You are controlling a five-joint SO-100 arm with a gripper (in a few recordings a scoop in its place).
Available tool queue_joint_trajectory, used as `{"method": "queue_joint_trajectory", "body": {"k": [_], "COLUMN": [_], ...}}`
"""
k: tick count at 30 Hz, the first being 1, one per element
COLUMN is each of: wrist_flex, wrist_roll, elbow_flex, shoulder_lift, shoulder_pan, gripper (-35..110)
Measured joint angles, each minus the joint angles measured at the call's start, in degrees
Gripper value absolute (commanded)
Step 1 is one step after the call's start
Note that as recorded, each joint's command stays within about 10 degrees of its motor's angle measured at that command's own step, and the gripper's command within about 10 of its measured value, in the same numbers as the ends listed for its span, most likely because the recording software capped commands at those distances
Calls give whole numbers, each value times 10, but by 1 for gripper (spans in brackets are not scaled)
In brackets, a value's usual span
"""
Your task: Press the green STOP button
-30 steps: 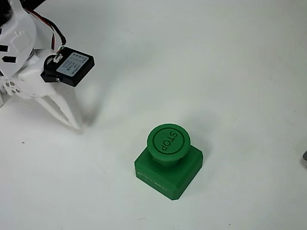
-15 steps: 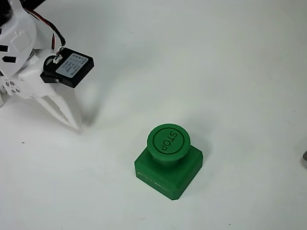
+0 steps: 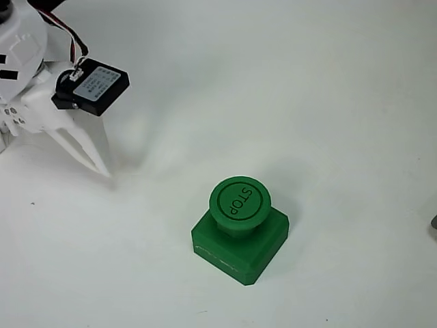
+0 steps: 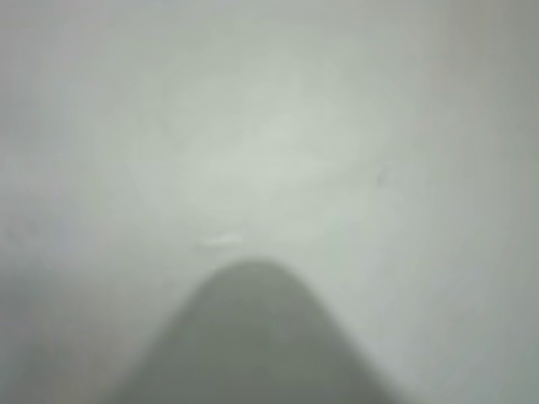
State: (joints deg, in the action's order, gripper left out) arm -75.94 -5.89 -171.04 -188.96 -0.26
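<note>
- Here, your gripper (image 3: 102, 169) sits at the fixed view's upper left, fingers pressed together into one point, holding nothing, tip near the white table (image 3: 328, 102).
- The green STOP button (image 3: 240, 202) stands well apart, lower centre, with bare table between.

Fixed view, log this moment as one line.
gripper: upper left, apart from button, looks shut | green STOP button: unpressed, untouched | table: white | wrist view: blurred

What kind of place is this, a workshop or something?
Probably a small robot test bench: a plain white table holding one green STOP button, with a white robot arm's gripper and its wired black motor nearby.
</note>
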Motion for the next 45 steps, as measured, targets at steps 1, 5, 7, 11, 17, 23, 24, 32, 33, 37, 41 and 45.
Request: {"method": "queue_joint_trajectory", "body": {"k": [1,5,7,11,17,23,24,32,33,37,41,45], "wrist_flex": [0,0,0,1,28,40,40,40,35,7,-18,-28], "wrist_roll": [0,0,0,-10,-38,-75,-78,-109,-113,-126,-135,-140], "elbow_flex": [7,58,94,163,265,372,388,526,544,614,682,749], "shoulder_lift": [2,50,110,228,372,522,546,724,741,803,855,897], "shoulder_pan": [0,0,0,0,0,0,0,0,0,0,1,6], "gripper": [0,0,0,0,0,0,0,0,0,0,0,0]}}
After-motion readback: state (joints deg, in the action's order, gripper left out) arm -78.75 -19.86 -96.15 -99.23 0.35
